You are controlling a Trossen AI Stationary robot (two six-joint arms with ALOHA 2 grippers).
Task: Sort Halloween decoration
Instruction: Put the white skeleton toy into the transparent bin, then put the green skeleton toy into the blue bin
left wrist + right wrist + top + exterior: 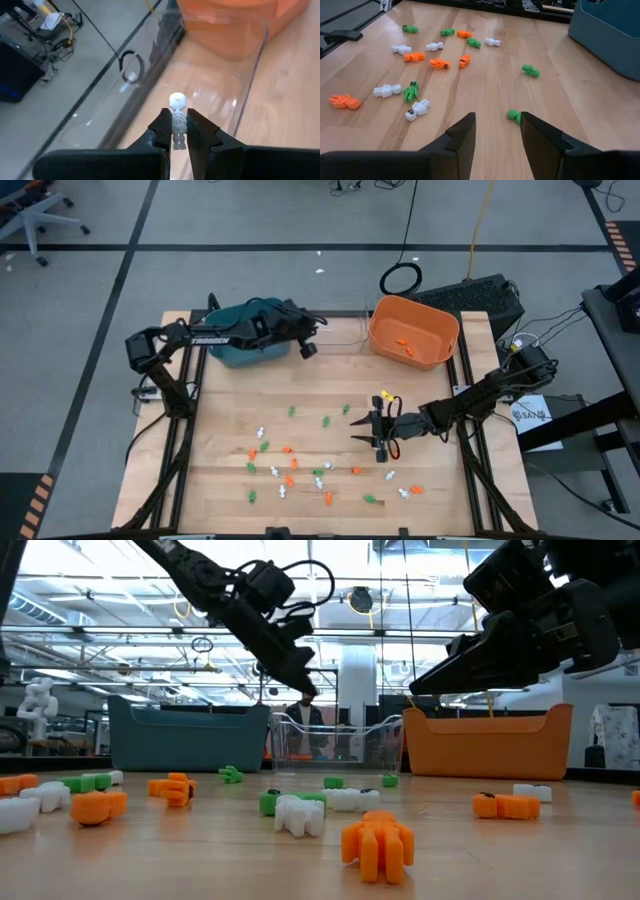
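Observation:
Small orange, green and white Halloween decoration pieces [290, 470] lie scattered over the near half of the wooden table. My left gripper [309, 348] hangs at the far side, over the clear bin [215, 85] between the teal bin [243, 335] and the orange bin [413, 330]. It is shut on a white skeleton figure [177, 102]. My right gripper [365, 432] hovers open, low over the table's middle right. A green piece [515, 116] lies on the wood just ahead of its fingers, untouched. My left gripper pinches the white skeleton's body [178, 126] between its two fingertips. The round head [177, 101] sticks out beyond the fingers. The fingers slant downward, coming from the table's left side. The figure is lifted clear, above the clear bin's open top.
A few orange pieces [402, 345] lie in the orange bin. The three bins stand in a row along the far edge. Bare wood lies between the bins and the scattered pieces. A black boxy case lies on the floor beyond the far right corner.

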